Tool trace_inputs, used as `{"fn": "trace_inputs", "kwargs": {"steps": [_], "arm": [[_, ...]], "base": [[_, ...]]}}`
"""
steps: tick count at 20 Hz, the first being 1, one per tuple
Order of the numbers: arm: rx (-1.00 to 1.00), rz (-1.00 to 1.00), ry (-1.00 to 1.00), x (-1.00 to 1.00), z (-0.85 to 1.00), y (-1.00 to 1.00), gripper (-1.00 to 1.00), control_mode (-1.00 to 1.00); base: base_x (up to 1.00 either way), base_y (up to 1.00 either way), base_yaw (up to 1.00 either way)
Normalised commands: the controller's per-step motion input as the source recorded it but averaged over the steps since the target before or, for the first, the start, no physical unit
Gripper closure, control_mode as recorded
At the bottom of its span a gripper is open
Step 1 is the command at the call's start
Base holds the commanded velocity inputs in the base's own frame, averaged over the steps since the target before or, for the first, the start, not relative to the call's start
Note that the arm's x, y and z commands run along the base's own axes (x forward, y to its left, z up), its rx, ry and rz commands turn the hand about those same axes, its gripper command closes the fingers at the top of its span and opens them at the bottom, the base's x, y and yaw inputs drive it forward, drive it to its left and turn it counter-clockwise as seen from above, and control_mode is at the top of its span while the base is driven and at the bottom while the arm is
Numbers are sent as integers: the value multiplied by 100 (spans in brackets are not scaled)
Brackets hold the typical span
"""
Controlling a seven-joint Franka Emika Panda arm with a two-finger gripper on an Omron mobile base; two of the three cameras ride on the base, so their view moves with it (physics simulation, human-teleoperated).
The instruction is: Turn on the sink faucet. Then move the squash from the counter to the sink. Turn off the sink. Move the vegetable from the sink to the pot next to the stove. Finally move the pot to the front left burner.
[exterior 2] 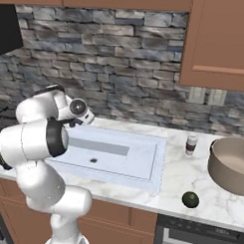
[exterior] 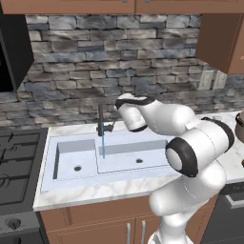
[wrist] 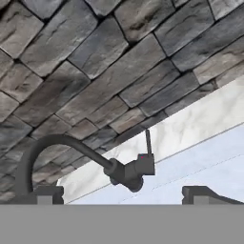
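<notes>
The slim dark sink faucet (exterior: 101,120) stands behind the pale double sink (exterior: 71,177), and a thin blue stream of water falls from its spout into the large bowl. My gripper (wrist: 123,195) is open just to the right of the faucet, with nothing between its fingertips (wrist: 47,194). In the hand view the faucet's curved spout (wrist: 71,145) and thin upright lever (wrist: 148,142) lie close ahead. The dark green squash (exterior 2: 190,199) rests on the marble counter (exterior 2: 182,176) near its front edge, right of the sink (exterior 2: 142,180). The brownish-grey pot (exterior 2: 232,165) sits at the far right.
A small jar with a dark band (exterior 2: 191,144) stands between sink and pot. The black stove (exterior: 14,167) lies left of the sink. A stone wall (exterior: 119,57) rises behind the counter, with wooden cabinets (exterior 2: 221,43) overhead at the right.
</notes>
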Motion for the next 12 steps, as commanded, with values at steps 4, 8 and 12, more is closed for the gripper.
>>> {"fn": "trace_inputs", "kwargs": {"steps": [4,8,12], "arm": [[-1,0,5,-52,69,-33,-100,-100],[-4,0,13,-42,79,-31,-100,-100],[-8,0,24,-32,83,-24,-100,-100]], "base": [[0,0,0],[0,0,0],[0,0,0]]}}
